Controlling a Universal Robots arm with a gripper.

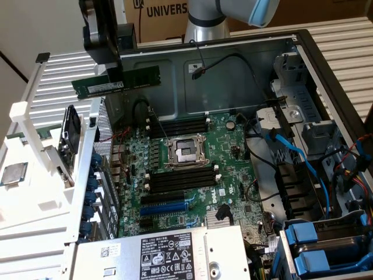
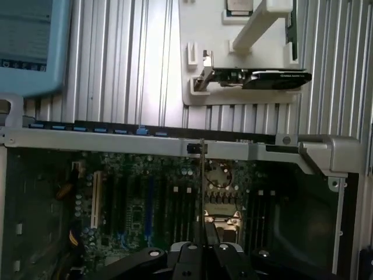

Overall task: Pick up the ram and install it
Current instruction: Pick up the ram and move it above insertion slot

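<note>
Closest to the exterior view's lens sits the grey power supply (image 1: 169,254) with its printed labels, at the near edge of the open computer case (image 1: 326,64). I hang above the far corner of that case, toward the exterior view's left. My black gripper (image 1: 115,76) points downward, while my silver arm (image 1: 204,20) stands behind the case's far wall and is cut off by the picture's edge.

The ram (image 1: 140,77) lies nearly level in the air, its length running across the exterior view. It is well above the motherboard (image 1: 233,169) and apart from the black memory slots (image 1: 178,125) that flank the processor socket (image 1: 185,151). My fingers cover the stick's middle; a small white label shows just beside them, and I cannot read it. In the wrist view the ram (image 2: 202,175) shows edge-on, a thin line running out from my gripper (image 2: 202,236) with the board's slots dim beyond it — which slot it lines up with I cannot tell.

My jaws are nearly closed, pinched on the two flat faces of the ram and holding it. At the exterior view's left a white rack (image 1: 20,111) stands outside the case, bearing a square silver processor chip (image 1: 13,174).
</note>
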